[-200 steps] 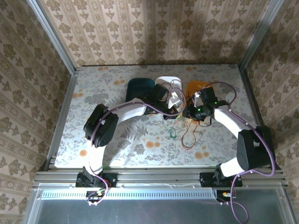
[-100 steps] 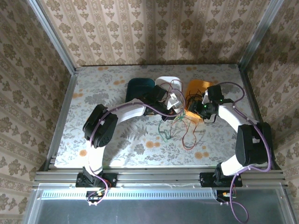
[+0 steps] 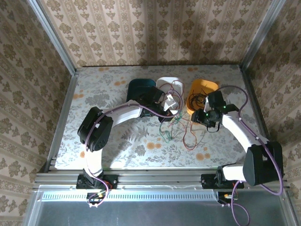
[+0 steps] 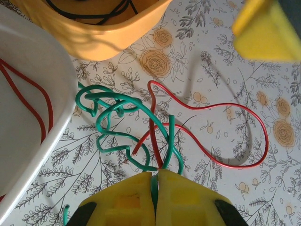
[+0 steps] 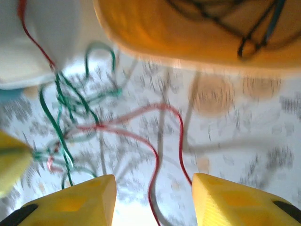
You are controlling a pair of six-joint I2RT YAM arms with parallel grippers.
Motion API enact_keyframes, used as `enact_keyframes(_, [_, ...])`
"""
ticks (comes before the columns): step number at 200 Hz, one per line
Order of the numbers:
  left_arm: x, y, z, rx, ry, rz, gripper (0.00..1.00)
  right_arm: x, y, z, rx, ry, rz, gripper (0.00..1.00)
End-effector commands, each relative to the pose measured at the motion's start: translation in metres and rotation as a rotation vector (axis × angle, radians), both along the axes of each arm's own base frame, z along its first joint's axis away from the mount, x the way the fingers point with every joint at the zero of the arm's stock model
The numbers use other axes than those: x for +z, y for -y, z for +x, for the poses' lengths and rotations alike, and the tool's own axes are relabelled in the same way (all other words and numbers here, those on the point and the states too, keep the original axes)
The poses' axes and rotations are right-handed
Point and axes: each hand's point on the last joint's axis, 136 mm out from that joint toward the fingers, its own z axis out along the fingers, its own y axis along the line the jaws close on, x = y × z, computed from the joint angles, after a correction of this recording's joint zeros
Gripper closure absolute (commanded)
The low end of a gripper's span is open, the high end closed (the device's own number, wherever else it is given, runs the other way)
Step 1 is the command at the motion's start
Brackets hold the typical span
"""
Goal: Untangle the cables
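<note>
The cables lie tangled on the flowered table in front of the trays. My left gripper [image 4: 157,186] [image 3: 171,109] is shut on the green cable [image 4: 117,123] [image 3: 168,130], whose loops spread just ahead of the fingertips. A red cable [image 4: 221,141] [image 3: 189,139] crosses the green one and loops off to the right. My right gripper [image 5: 153,188] [image 3: 197,116] hovers open above the red cable [image 5: 155,155], which runs under the gap without being gripped. Black cables [image 5: 225,23] lie inside the orange tray [image 5: 155,37] [image 3: 207,87].
Three trays stand in a row at the back: dark teal [image 3: 141,87], white [image 3: 164,82] with a red strand [image 4: 33,101] in it, and orange. The white tray's rim [image 4: 56,122] is close to the left of the tangle. Open table lies toward the near edge.
My right gripper has opened wider and drawn back to the right, uncovering the orange tray. The left gripper has shifted slightly to the left, still shut on the green cable.
</note>
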Motion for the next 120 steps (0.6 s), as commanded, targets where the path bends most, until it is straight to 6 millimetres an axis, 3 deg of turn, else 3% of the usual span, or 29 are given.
enact_keyframes(1, [0.012,-0.003,-0.001,-0.018,0.028,-0.001,1.00,-0.042,0.006,-0.053,0.062,-0.230,-0.089,0.52])
enact_keyframes(40, [0.012,-0.007,-0.001,-0.022,0.036,0.014,1.00,-0.086,-0.003,-0.067,0.116,-0.394,-0.082,0.55])
enact_keyframes(49, [0.012,-0.007,-0.002,-0.022,0.037,0.017,1.00,-0.091,-0.007,-0.066,0.128,-0.409,-0.074,0.63])
enact_keyframes(59, [0.012,-0.007,-0.001,-0.019,0.038,0.021,1.00,-0.089,-0.006,-0.060,0.128,-0.383,-0.088,0.77])
enact_keyframes(80, [0.010,-0.010,-0.002,-0.014,0.039,0.031,1.00,-0.073,0.003,-0.044,0.091,-0.302,-0.147,1.00])
enact_keyframes(109, [0.005,-0.015,-0.005,-0.009,0.030,0.046,1.00,-0.030,0.020,-0.016,0.002,-0.112,-0.223,1.00])
enact_keyframes(120, [0.004,-0.017,-0.006,-0.007,0.026,0.049,1.00,-0.004,0.022,-0.007,-0.036,-0.010,-0.213,1.00])
